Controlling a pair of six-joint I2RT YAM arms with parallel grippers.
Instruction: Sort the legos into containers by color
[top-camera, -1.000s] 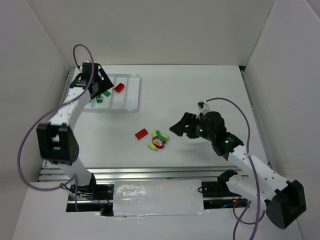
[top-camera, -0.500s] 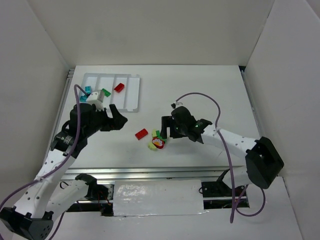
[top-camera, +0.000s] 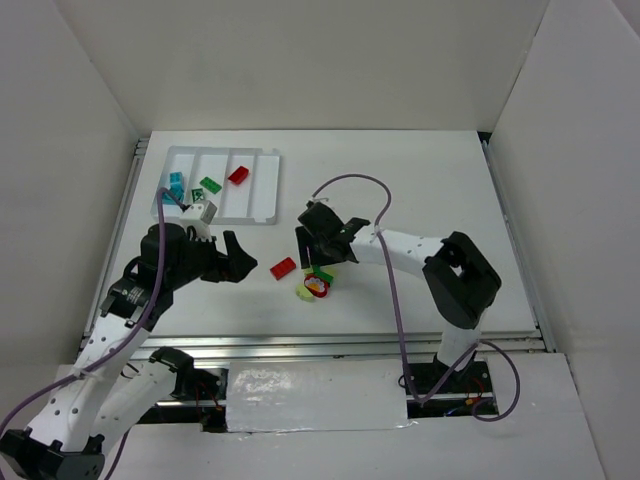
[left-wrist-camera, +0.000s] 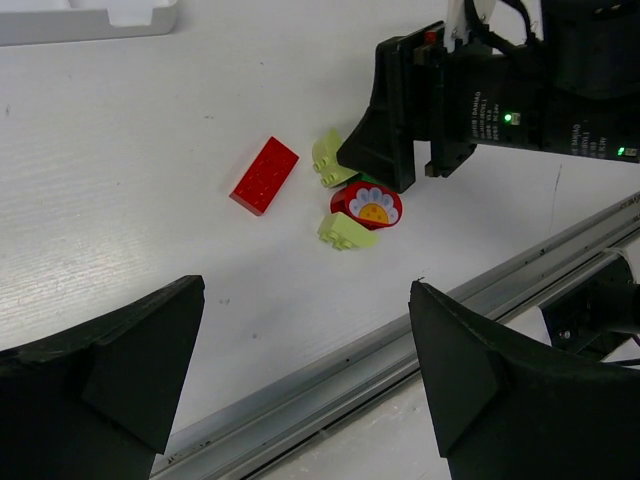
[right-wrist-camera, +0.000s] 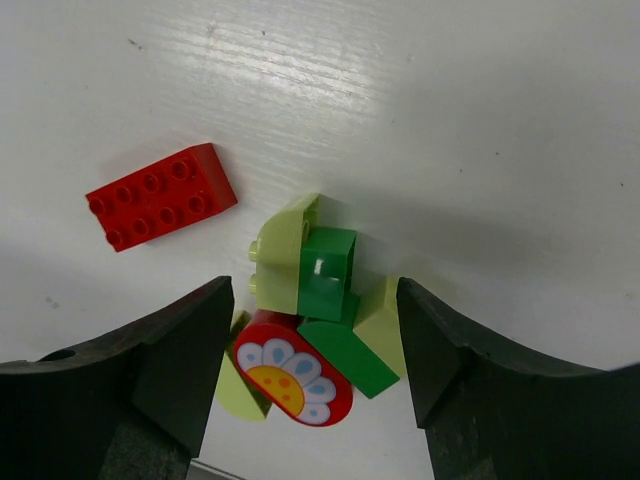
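The white tray lies at the back left. Its compartments hold teal legos, a green one and a red one. A red brick lies loose on the table. Right of it is a clump: a green brick, yellow-green pieces and a red flower-print piece. My right gripper is open, its fingers straddling the clump. My left gripper hangs open and empty, left of the red brick.
A metal rail runs along the table's near edge. White walls enclose the table on three sides. The tray's corner shows at the top of the left wrist view. The right arm's purple cable arcs above the table.
The left arm left the tray and swung down toward the loose bricks. The right arm reached left over the clump, and its jaws narrowed around it.
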